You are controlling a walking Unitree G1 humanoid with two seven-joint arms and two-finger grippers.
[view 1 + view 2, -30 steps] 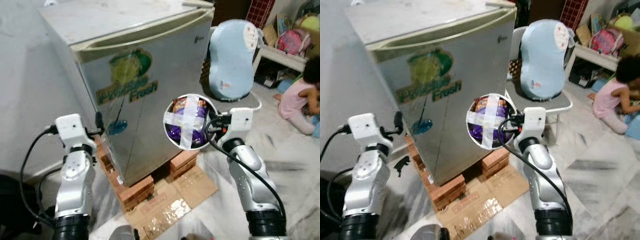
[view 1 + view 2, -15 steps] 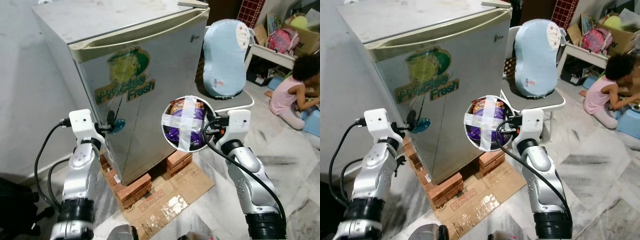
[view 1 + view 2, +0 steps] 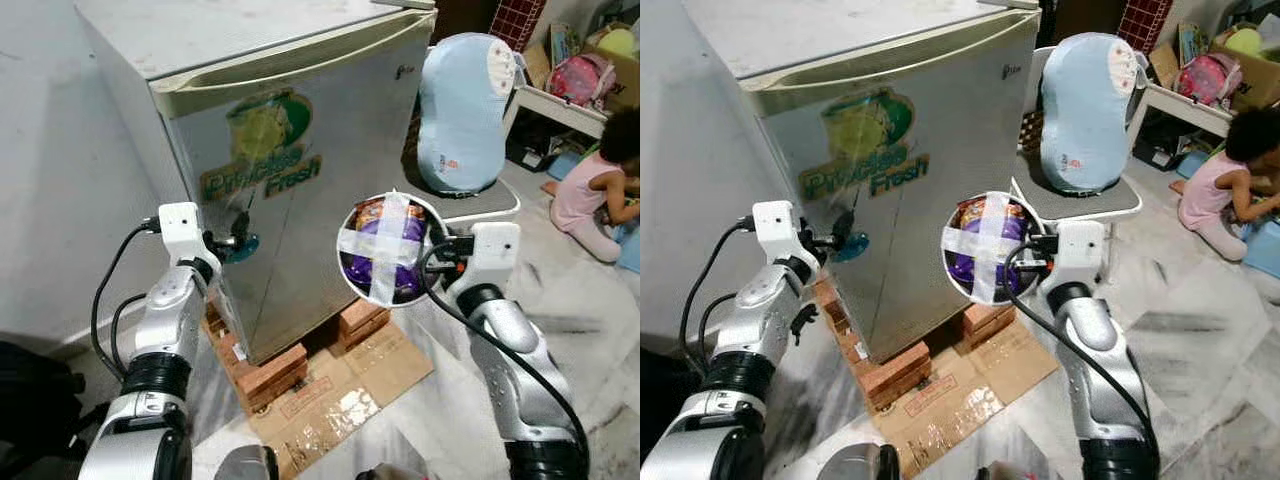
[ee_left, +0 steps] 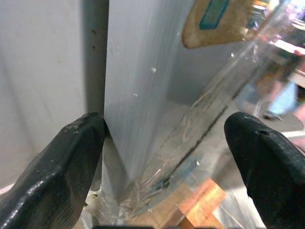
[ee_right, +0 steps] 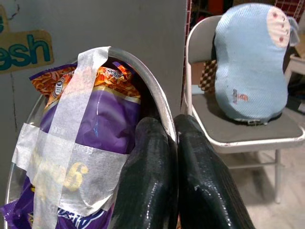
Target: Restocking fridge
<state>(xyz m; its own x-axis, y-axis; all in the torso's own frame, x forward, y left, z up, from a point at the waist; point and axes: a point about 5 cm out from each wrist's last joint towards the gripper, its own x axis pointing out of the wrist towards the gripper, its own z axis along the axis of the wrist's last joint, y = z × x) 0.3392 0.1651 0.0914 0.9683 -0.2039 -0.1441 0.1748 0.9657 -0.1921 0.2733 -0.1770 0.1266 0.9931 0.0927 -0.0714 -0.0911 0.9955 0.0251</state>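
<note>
Nearest to us, the right gripper (image 5: 172, 157) has its fingers pinched together on the rim of the bowl (image 3: 392, 200), a metal bowl holding purple snack packets (image 5: 102, 129) strapped in with a cross of white tape (image 3: 383, 245). The bowl is held tipped on edge in front of the fridge (image 3: 300, 150), beside the lower right of its door and apart from it.

The left gripper (image 4: 167, 138) stands with its fingers apart, straddling the door's left vertical edge; one finger (image 4: 71, 152) touches the side face.

The door is still shut, so we judge the step in hand to be opening it. To do it well, the left fingers should seat fully around the door edge before pulling, and the bowl should be kept clear of the door's swing.

The left wrist view shows that the straddled edge carries clear tape and that bricks (image 3: 270, 370) sit just below; the head views show the bricks propping up the fridge on cardboard (image 3: 340, 400). Beyond stand a chair (image 3: 480, 200) with a blue cushion (image 3: 462, 110), and a seated person (image 3: 595, 195).
</note>
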